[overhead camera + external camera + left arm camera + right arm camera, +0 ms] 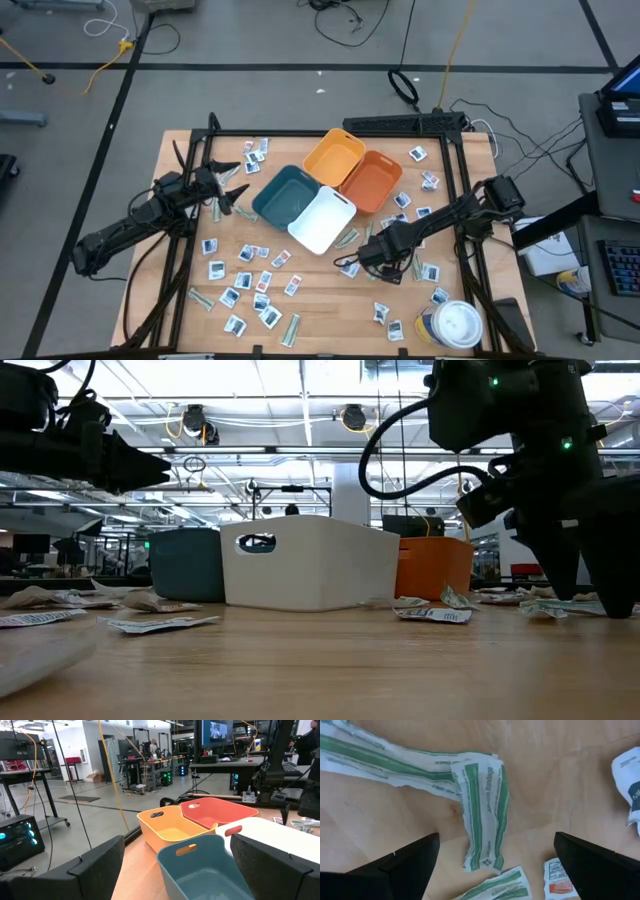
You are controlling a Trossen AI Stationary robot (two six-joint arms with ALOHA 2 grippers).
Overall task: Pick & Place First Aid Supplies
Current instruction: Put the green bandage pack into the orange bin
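**Right gripper poised over a bandage strip**

Overhead view first: four plastic bins cluster at the table's middle, a teal bin point(286, 194), a white bin point(324, 220), a yellow-orange bin point(334, 157) and a darker orange bin point(372, 180); small flat white packets point(240, 278) and narrow grey-green strips lie scattered over the pale wooden tabletop point(320, 300); the right gripper point(358, 255) sits low just beside the white bin's near corner, fingers spread and empty; the left gripper point(228, 192) waits raised beside the teal bin, also spread and holding nothing; a round white-lidded tub point(457, 325) stands at the near right corner.

Low view: crumpled paper packets lie flat on the wood in front of the bins; the right arm's dark fingers reach down close to the tabletop at the right.

Left wrist view: smooth, glossy bin walls fill the view between that arm's wide-set fingers; nothing is between them.

Right wrist view (the one that matters): a green-striped white paper bandage strip point(485, 815) lies flat directly below, between the two spread fingers, with a longer strip point(390, 767) overlapping its far end; its long axis runs roughly across the line joining the fingers, so a closing pinch would likely meet its narrow width; the wrapper looks thin, creased and limp, so it will probably bend when lifted, and the overlapping strip may drag along. The right arm is plainly the nearer one.
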